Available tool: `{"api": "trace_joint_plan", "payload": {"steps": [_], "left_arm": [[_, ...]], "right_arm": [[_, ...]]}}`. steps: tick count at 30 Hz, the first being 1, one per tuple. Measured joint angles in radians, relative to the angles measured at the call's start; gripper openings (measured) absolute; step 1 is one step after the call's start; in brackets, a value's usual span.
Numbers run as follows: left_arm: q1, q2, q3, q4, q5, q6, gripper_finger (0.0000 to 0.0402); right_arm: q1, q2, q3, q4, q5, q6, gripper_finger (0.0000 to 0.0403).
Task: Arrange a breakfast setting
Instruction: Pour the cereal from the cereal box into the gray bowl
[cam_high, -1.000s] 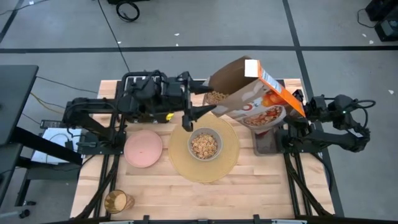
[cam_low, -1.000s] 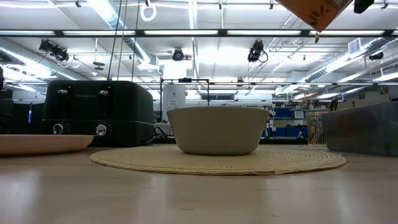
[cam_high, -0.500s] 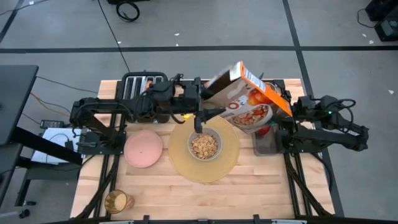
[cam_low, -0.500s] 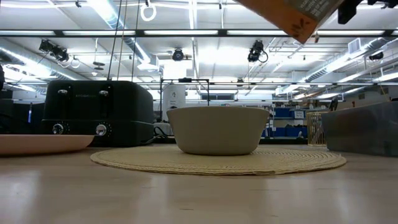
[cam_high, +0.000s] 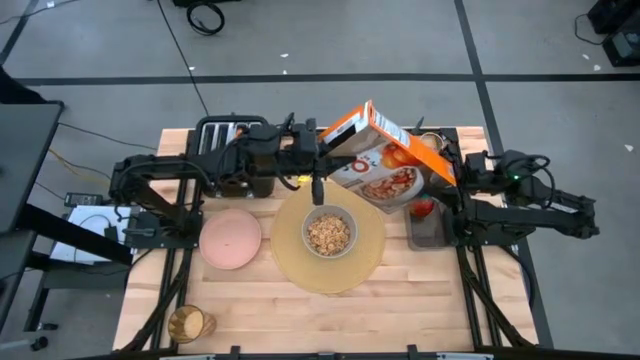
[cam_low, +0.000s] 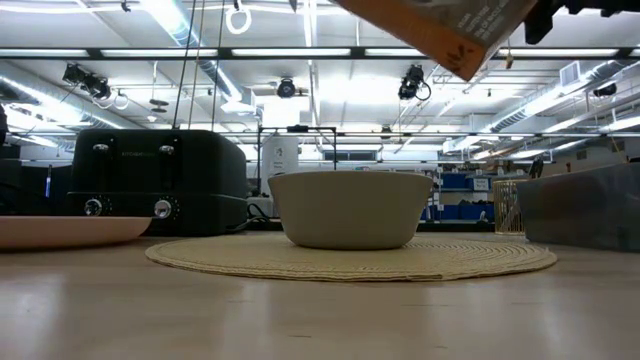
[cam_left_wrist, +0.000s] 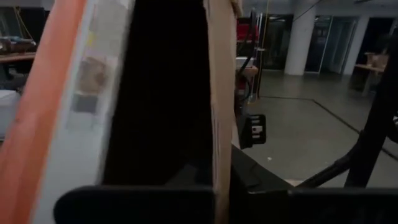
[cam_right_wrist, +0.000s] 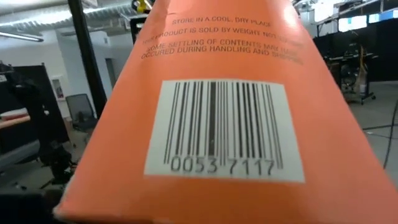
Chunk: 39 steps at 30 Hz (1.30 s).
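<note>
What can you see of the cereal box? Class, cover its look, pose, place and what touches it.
The cereal box is orange cardboard with a white front picturing a bowl of cereal, and a barcode on one orange face. It hangs tilted in the air above the table's far side, just beyond the bowl of cereal. The right gripper holds its bottom end. The left gripper is shut at its top end, seemingly on a flap.

Over the grey bowl (cam_high: 327, 232) we find the way blocked at twelve o'clock by the left gripper (cam_high: 318, 186) and the tilted cereal box (cam_high: 385, 165). From six o'clock the placemat (cam_high: 300, 265) and bare table (cam_high: 400, 310) lie open; the pink plate (cam_high: 230, 240) stands at nine o'clock.
</note>
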<state>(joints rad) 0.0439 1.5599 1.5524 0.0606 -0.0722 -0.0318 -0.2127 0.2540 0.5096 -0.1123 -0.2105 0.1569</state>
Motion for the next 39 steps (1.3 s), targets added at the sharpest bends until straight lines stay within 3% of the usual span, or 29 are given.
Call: {"api": "trace_joint_plan", "payload": {"steps": [4, 6, 12, 17, 22, 34, 39], "left_arm": [[0.006, -0.016, -0.002, -0.083, -0.009, 0.019, 0.0005], [0.016, -0.03, -0.004, -0.134, -0.01, 0.018, 0.0005], [0.062, -0.059, -0.002, -0.237, -0.031, 0.018, 0.0004], [0.12, -0.059, -0.002, -0.286, -0.005, 0.041, 0.0004], [0.175, -0.064, -0.002, -0.293, 0.029, 0.067, 0.0004], [0.305, 0.036, -0.001, -0.433, 0.048, 0.208, 0.0004], [0.343, 0.109, 0.156, -0.669, 0.097, 0.225, 0.0004]], "right_arm": [[0.001, 0.01, -0.001, -0.011, 0.032, -0.006, 0.0374], [0.0, 0.009, -0.001, -0.017, 0.038, -0.004, 0.0387], [0.0, 0.009, -0.001, -0.038, 0.062, 0.032, 0.0371], [0.0, 0.008, 0.0, -0.175, 0.159, 0.057, 0.0381], [0.001, 0.008, 0.0, -0.262, 0.18, 0.109, 0.0391], [0.0, 0.09, 0.005, -0.103, 0.246, 0.173, 0.0393], [0.0, 0.219, 0.076, -0.111, 0.246, 0.187, 0.0393]]}}
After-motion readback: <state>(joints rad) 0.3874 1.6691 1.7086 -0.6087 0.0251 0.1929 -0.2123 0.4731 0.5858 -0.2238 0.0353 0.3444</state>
